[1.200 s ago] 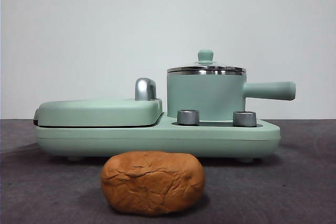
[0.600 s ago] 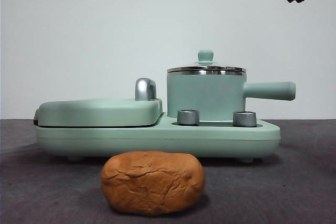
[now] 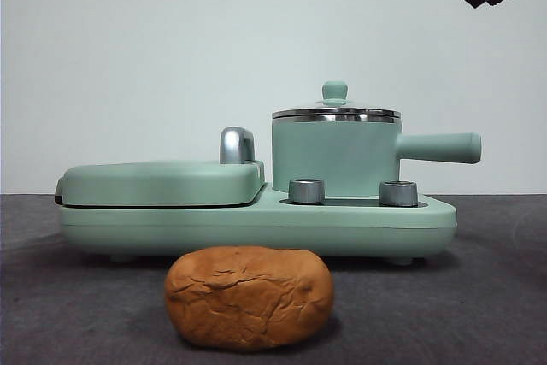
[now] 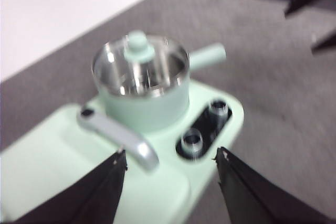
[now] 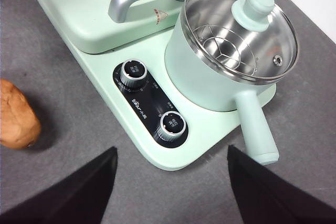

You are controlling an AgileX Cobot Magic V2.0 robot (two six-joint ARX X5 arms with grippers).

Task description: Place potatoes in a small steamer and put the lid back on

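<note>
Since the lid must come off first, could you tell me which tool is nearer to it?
Probably right: the left tool hangs over the griddle, farther from the lid; the right tool hangs beyond the dials.

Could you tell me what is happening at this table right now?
Nothing is held yet. The lid sits on the small steamer, and the potato lies on the table in front of the appliance. Both grippers are open: the left gripper hangs over the griddle side, facing the pot, and the right gripper is to the right of the control knobs.

Lidded small steamer (image 4: 144, 98) beyond the left end effector's (image 4: 170, 161) spread jaws.
</note>
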